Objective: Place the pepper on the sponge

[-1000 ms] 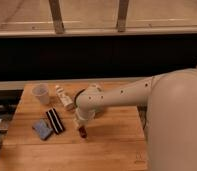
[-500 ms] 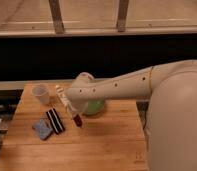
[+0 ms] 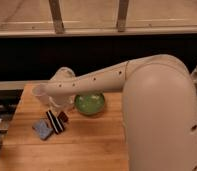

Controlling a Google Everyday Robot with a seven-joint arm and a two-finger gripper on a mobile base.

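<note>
the white arm (image 3: 142, 100) is the biggest thing here, reaching from the right across and above the green bowl (image 3: 90, 104) and ending to the bowl's left. under it is the wooden table (image 3: 97, 150), which carries everything else. the bowl sits near the table's back edge. left of the bowl, past the arm's end, stands a pale cup (image 3: 40, 93). to the bowl's front left lies a black block with white stripes (image 3: 54, 121), and touching that block on the side away from the bowl is the blue-grey sponge (image 3: 42, 129), lying flat and turned at a slant.

the gripper (image 3: 62, 109) hangs just left of the bowl, pointing down. its fingers look closed on the top end of the pepper (image 3: 64, 117), a slim dark red thing hanging between the bowl and the striped block, right beside the block. the pepper is not on the sponge; the striped block lies between the two.

that block is the main risk, as i judge it. if the pepper is carried low away from the bowl, its tip could catch the block and shove it into the sponge, moving the target. if it is let go too soon, the pepper would land on the block or the table. the sponge is small and soft and the pepper is slim and rounded, so a drop from height or off centre could let it roll off.
</note>
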